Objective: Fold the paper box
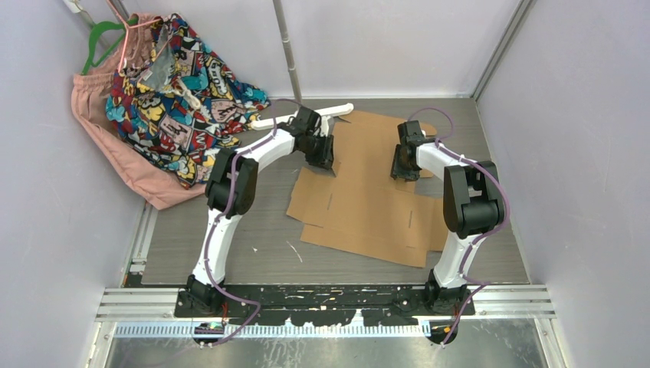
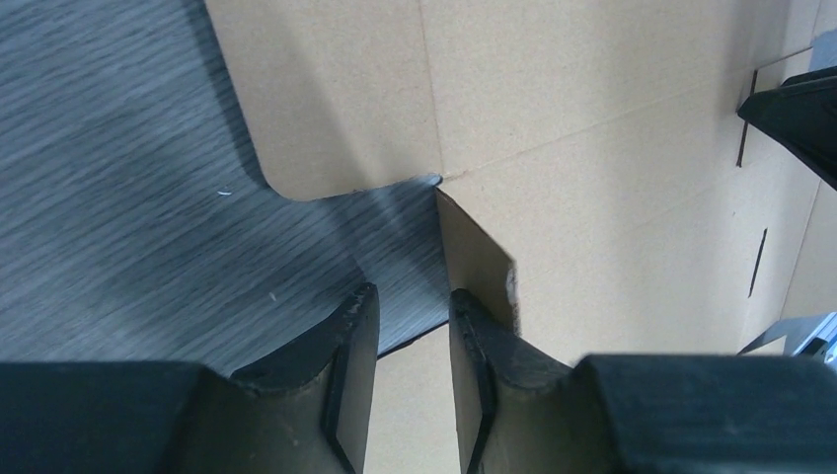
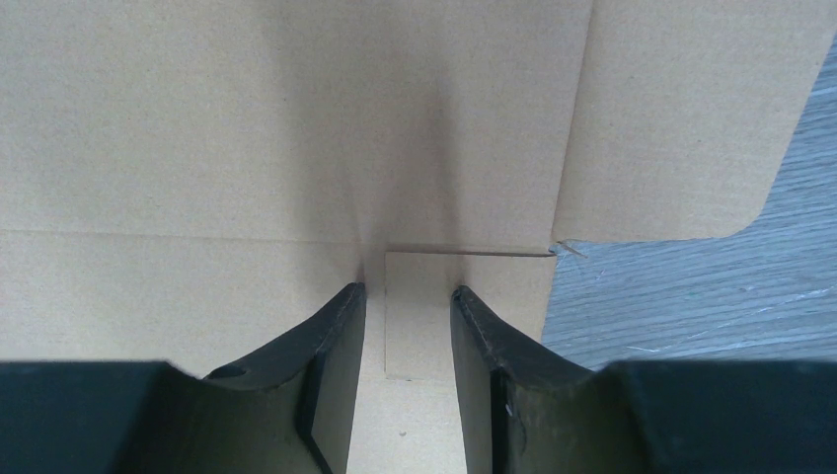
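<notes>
The paper box [image 1: 368, 203] is a brown die-cut cardboard sheet lying mostly flat on the grey table. My left gripper [image 1: 323, 161] is at its left edge. In the left wrist view the left gripper [image 2: 413, 294] is open with nothing between its fingers. A small flap [image 2: 481, 259] stands upright just off the right fingertip, beside a rounded flap [image 2: 336, 99]. My right gripper [image 1: 403, 170] is over the sheet's right part. In the right wrist view the right gripper [image 3: 408, 291] is open, tips down at the cardboard [image 3: 197, 148], with a small cut tab [image 3: 419, 281] lying flat between them.
A heap of clothes, a colourful printed garment [image 1: 172, 92] over a pink one [image 1: 115, 153], lies at the back left with a green hanger [image 1: 103, 38]. A white hanger [image 1: 333, 112] lies behind the sheet. Walls close in both sides. A metal rail [image 1: 322, 303] runs along the near edge.
</notes>
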Robot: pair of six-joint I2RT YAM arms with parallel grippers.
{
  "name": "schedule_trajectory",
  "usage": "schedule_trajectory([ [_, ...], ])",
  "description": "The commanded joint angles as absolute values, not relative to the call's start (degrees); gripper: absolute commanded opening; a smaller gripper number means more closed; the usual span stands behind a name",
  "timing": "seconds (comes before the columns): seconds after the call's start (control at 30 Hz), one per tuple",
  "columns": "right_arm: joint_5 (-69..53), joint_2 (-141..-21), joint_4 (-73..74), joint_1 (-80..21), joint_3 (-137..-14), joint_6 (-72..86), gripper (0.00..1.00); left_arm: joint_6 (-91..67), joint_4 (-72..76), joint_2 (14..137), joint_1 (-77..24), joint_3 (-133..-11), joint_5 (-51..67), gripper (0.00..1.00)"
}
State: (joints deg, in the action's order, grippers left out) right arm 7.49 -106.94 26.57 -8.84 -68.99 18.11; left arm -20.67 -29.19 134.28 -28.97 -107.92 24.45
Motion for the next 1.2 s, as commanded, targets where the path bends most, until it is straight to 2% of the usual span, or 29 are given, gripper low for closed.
schedule_trajectory([
  [0.0, 4.1, -108.0, 28.9, -9.6, -66.9, 19.2, 0.43, -21.0, -27.8, 129.9, -30.0, -108.4, 24.8, 0.34],
  [0.37, 4.0, -108.0, 28.6, -9.6, -66.6, 19.2, 0.43, -20.7, -28.8, 128.8, -31.2, -109.3, 24.0, 0.35],
  [0.73, 3.9, -108.1, 28.4, -9.6, -66.4, 19.3, 0.43, -20.7, -30.5, 129.6, -32.7, -112.7, 23.7, 0.41],
  [1.17, 3.8, -108.2, 28.1, -9.6, -66.1, 19.0, 0.43, -20.8, -31.9, 133.1, -34.4, -116.6, 22.7, 0.44],
])
